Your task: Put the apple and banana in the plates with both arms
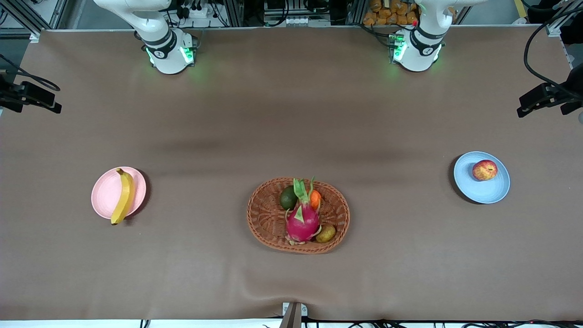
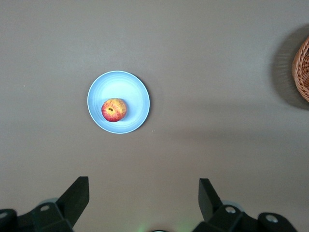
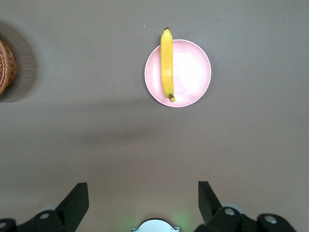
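The red apple (image 1: 484, 170) lies on the light blue plate (image 1: 489, 191) toward the left arm's end of the table; both show in the left wrist view, apple (image 2: 114, 109) on plate (image 2: 130, 89). The yellow banana (image 1: 124, 196) lies across the pale pink plate (image 1: 105, 191) toward the right arm's end, one tip past the rim; the right wrist view shows banana (image 3: 166, 63) and plate (image 3: 190, 72). My left gripper (image 2: 144, 186) is open and empty, high over bare table near its base. My right gripper (image 3: 143, 186) is open and empty, high near its base.
An oval wicker basket (image 1: 266, 218) stands mid-table, nearer the front camera, holding a pink dragon fruit (image 1: 302, 221), a dark green fruit, an orange fruit and a brownish oval fruit. Its edge shows in both wrist views. Brown cloth covers the table.
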`<state>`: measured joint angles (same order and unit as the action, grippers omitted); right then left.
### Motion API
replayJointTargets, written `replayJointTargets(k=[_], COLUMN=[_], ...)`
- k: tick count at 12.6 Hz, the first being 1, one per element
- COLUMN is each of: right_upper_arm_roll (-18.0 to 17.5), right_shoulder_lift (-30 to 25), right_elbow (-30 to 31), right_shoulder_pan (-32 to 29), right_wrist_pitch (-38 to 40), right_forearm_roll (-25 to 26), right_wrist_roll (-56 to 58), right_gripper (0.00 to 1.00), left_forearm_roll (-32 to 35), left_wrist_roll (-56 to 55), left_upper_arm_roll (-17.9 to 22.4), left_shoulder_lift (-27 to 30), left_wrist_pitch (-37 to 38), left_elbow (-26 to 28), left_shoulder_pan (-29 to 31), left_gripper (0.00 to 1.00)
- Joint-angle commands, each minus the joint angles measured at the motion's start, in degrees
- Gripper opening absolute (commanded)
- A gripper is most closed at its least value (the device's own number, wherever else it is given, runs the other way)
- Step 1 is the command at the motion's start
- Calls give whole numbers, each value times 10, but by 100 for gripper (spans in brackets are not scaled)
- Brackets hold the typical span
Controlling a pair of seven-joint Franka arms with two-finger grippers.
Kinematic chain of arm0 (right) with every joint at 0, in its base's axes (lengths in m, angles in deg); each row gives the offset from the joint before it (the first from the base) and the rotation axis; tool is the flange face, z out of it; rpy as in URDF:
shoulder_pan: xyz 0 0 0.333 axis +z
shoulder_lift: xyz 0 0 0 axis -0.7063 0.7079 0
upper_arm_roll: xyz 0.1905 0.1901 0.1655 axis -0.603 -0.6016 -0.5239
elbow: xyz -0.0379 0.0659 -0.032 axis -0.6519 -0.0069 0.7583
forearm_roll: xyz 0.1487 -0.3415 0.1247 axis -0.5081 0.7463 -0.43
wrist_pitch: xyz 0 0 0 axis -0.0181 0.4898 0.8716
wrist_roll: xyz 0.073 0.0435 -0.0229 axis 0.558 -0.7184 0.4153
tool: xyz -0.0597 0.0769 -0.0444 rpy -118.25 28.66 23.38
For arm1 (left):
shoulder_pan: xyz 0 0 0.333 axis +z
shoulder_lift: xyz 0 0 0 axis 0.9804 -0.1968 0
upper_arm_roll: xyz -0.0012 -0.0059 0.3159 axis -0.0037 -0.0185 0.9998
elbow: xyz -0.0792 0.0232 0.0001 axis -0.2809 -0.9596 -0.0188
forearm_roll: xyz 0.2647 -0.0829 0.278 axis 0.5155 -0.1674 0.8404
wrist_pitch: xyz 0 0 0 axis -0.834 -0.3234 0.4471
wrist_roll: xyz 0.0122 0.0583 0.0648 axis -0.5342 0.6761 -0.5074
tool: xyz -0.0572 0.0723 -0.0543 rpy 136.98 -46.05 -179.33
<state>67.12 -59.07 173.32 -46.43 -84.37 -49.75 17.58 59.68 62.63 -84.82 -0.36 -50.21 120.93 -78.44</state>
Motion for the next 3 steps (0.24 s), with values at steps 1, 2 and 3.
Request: replayJointTargets(k=[1, 2, 3], right_upper_arm_roll=[-4, -4, -3], right_shoulder_lift=[-10, -10, -11], right_elbow=[2, 2, 2], right_shoulder_pan=[0, 0, -1], right_wrist_pitch=[2, 2, 4], right_forearm_roll=[5, 6, 6], right_wrist_roll=[6, 6, 6], right_gripper=[100, 100, 100], left_forearm_roll=[-4, -3, -3], left_wrist_roll=[12, 13, 12], left_upper_arm_roll=[-3, -3, -3], left_shoulder_lift=[5, 5, 5], left_wrist_pitch=[-5, -5, -5], left_elbow=[5, 4, 4], left_shoulder_pan=[4, 4, 4], left_gripper=[100, 100, 100])
